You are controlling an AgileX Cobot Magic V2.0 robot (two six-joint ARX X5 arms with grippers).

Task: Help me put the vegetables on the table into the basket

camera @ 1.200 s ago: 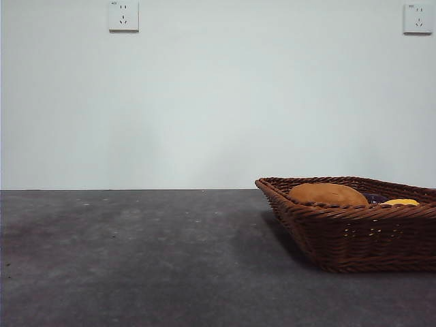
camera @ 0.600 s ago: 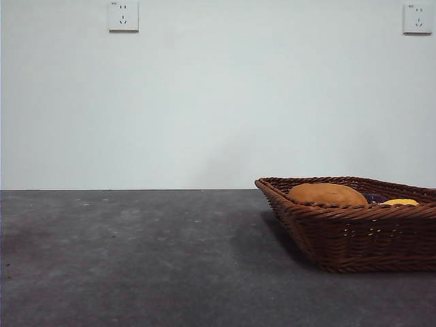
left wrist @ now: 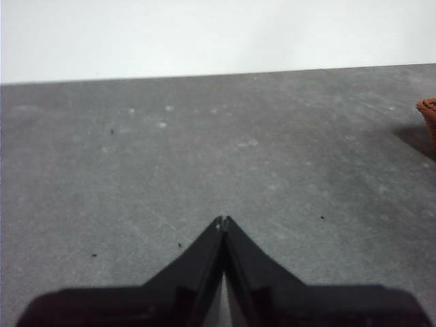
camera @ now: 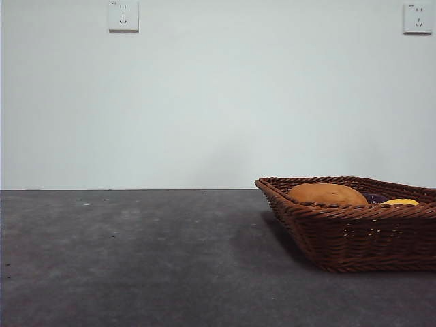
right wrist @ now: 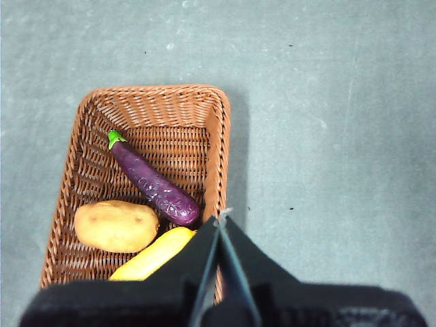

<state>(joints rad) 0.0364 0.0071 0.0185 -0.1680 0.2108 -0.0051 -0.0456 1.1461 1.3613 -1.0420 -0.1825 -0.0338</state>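
The brown wicker basket [camera: 354, 231] stands on the table [camera: 136, 259] at the right of the front view. Seen from above in the right wrist view, the basket [right wrist: 95, 116] holds the purple eggplant [right wrist: 153, 180], the orange-brown potato [right wrist: 116, 226] and the yellow corn cob [right wrist: 153, 253]. In the front view the potato [camera: 327, 194] and a bit of the corn [camera: 402, 201] show over the rim. My right gripper [right wrist: 221, 219] hangs shut and empty high above the basket's edge. My left gripper [left wrist: 223, 221] is shut and empty over bare table, the basket's corner [left wrist: 429, 112] far off.
Two wall sockets [camera: 123, 16] [camera: 417, 18] sit on the white wall behind the table. The table's far edge meets the wall. Neither arm shows in the front view.
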